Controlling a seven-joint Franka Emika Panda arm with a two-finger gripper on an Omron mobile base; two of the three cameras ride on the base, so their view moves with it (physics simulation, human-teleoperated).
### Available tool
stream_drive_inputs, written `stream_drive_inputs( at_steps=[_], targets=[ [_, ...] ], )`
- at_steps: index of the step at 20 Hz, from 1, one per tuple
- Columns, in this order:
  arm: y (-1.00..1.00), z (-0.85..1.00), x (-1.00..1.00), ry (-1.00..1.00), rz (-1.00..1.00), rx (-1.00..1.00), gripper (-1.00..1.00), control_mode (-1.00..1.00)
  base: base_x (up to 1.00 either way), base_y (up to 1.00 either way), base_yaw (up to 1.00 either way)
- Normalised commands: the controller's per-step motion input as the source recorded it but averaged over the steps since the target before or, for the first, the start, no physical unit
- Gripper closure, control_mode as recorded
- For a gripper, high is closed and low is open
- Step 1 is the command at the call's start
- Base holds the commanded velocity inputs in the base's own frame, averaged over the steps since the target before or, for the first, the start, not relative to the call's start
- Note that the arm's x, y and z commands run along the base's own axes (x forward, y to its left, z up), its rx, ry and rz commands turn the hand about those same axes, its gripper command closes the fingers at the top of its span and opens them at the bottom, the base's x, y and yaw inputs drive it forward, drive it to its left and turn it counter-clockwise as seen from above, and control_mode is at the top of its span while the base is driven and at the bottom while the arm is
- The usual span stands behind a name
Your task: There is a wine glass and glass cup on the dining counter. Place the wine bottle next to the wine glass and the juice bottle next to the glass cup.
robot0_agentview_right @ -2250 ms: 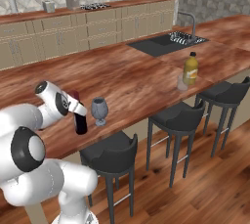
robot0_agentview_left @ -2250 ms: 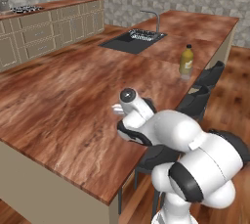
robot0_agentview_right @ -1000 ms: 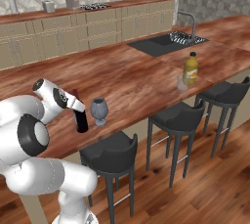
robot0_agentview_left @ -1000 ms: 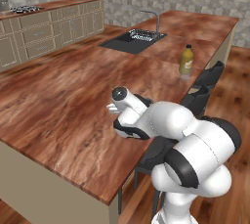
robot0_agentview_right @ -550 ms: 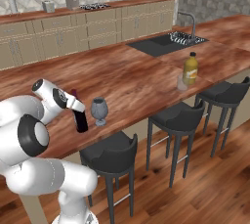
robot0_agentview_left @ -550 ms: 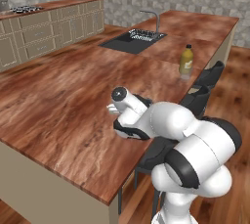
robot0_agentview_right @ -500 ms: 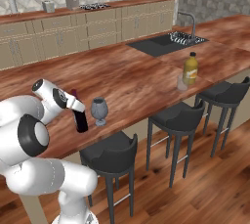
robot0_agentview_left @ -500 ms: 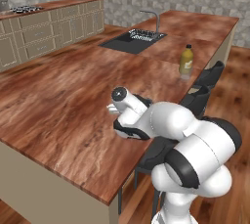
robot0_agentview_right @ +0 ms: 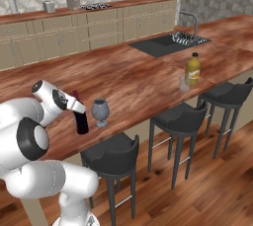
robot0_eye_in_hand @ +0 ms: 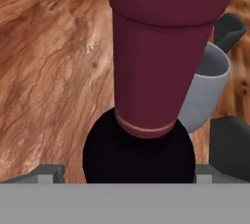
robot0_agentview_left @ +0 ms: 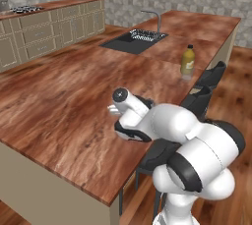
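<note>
We list: wine bottle (robot0_agentview_right: 81, 119) upright on the desk (robot0_agentview_right: 128, 79), just beside the wine glass (robot0_agentview_right: 100, 111); tool (robot0_eye_in_hand: 125, 171) spread wide, tips barely visible, gripping nothing; juice bottle (robot0_agentview_right: 193, 69) well apart.

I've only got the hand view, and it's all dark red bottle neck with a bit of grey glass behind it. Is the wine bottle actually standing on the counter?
Observer: Yes. The wine bottle stands upright on the dining counter, close to the edge where the stools are.
Operator: How does the glass sit relative to it?
Observer: The wine glass stands upright right beside it, on the side toward the sink. There looks to be a narrow gap between them.
Operator: And where's the juice?
Observer: The juice bottle is much farther along that same edge, right by the glass cup.
</note>
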Motion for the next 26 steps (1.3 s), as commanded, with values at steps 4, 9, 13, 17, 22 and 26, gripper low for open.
stream_drive_inputs(
  at_steps=[4, 9, 13, 17, 22, 26],
  targets=[
    [0.0, 0.0, -0.15, 0.0, 0.0, 0.0, -1.0, -1.0, 0.0, 0.0, 0.0],
    [0.0, 0.0, -0.14, 0.0, 0.0, 0.0, -1.0, -1.0, 0.0, 0.0, 0.0],
    [0.0, 0.0, -0.05, 0.0, 0.0, 0.0, -1.0, -1.0, 0.0, 0.0, 0.0],
    [0.0, 0.0, -0.05, 0.0, 0.0, 0.0, -1.0, -1.0, 0.0, 0.0, 0.0],
    [0.01, -0.01, -0.03, 0.0, 0.0, 0.0, -1.0, -1.0, 0.0, 0.0, 0.0],
    [0.07, -0.01, -0.04, -0.03, 0.0, 0.0, -1.0, -1.0, 0.0, 0.0, 0.0]
  ],
)
